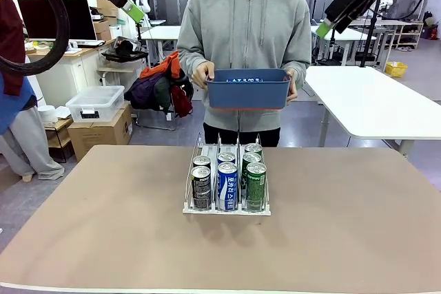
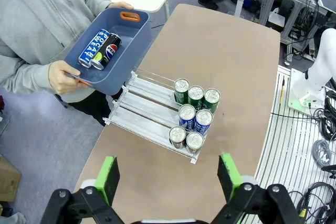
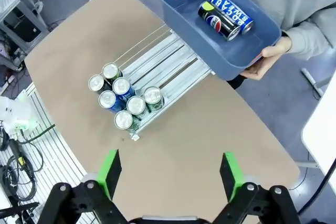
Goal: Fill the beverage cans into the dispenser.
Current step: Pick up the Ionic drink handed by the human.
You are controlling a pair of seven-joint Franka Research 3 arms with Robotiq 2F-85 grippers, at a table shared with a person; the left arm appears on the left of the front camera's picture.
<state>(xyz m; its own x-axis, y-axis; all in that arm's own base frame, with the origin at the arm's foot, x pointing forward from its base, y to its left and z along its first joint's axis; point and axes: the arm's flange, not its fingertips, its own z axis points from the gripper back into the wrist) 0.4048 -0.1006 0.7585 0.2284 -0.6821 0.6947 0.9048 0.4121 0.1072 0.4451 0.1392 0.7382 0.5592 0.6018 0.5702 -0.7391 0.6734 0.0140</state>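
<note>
The left claw [image 2: 169, 176] and the right claw [image 3: 169, 174] both hang released and empty, high over the table [image 1: 358, 232], so the step in hand looks to be fetching the next can. The person [image 1: 241, 25] holds the bin [image 1: 248, 94] just past the table's far edge, a hand [image 1: 202, 74] at each end. In it two cans [image 2: 100, 50] lie on their sides, touching: one blue-and-white, one black. The rack [image 2: 143, 104] stands mid-table with seven cans [image 1: 227, 185] upright at its near end: two black in the robot's left lane, two blue in the middle, three green on the right. The far half of every lane is bare. To do it well, I would come straight down into the bin and close across the body of one can from its free side, so the other is not nudged. Then lift clear of the wall, turn the can upright and lower it between the dividers [image 1: 219, 146] into the bare far end of the matching lane. In the way are the bin's walls, the person's hands at its ends, the thin dividers and the cans standing in front. Farther off, a white table [image 1: 372, 101] to the right and boxes [image 1: 96, 105] on the floor to the left look like no hindrance.
</note>
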